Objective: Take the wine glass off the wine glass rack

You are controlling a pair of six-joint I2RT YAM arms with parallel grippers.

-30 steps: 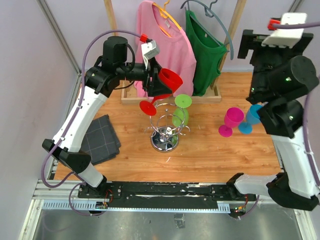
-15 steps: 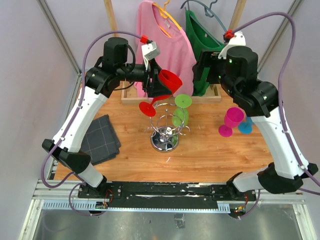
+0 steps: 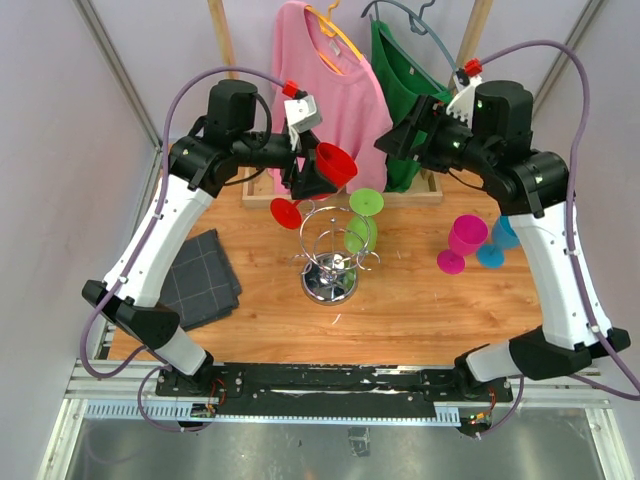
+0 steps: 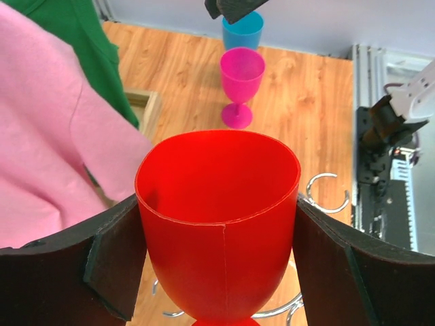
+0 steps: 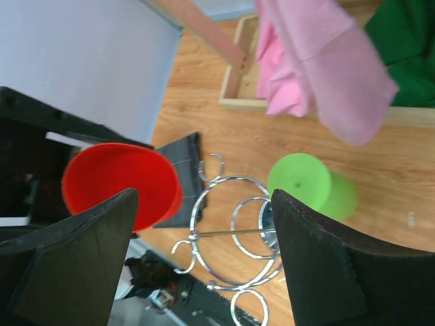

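My left gripper (image 3: 322,172) is shut on the bowl of a red wine glass (image 3: 335,163), held tilted above and to the left of the wine glass rack (image 3: 330,262), its foot (image 3: 286,212) beside the upper loops. In the left wrist view the red wine glass (image 4: 219,217) sits between both fingers (image 4: 115,265). A green wine glass (image 3: 360,232) hangs upside down on the chrome rack. My right gripper (image 3: 393,143) hovers open behind and above the rack. The right wrist view looks down on the rack (image 5: 231,231), the green glass (image 5: 309,185) and the red glass (image 5: 119,183).
A pink glass (image 3: 465,238) and a blue glass (image 3: 500,235) stand on the table to the right. At the back a wooden clothes rack carries a pink shirt (image 3: 320,90) and a green shirt (image 3: 410,90). A dark grey cloth (image 3: 200,280) lies at the left.
The right arm swung in from the far right to above and behind the rack, its open gripper now pointing down-left. The left arm barely moved the red glass.
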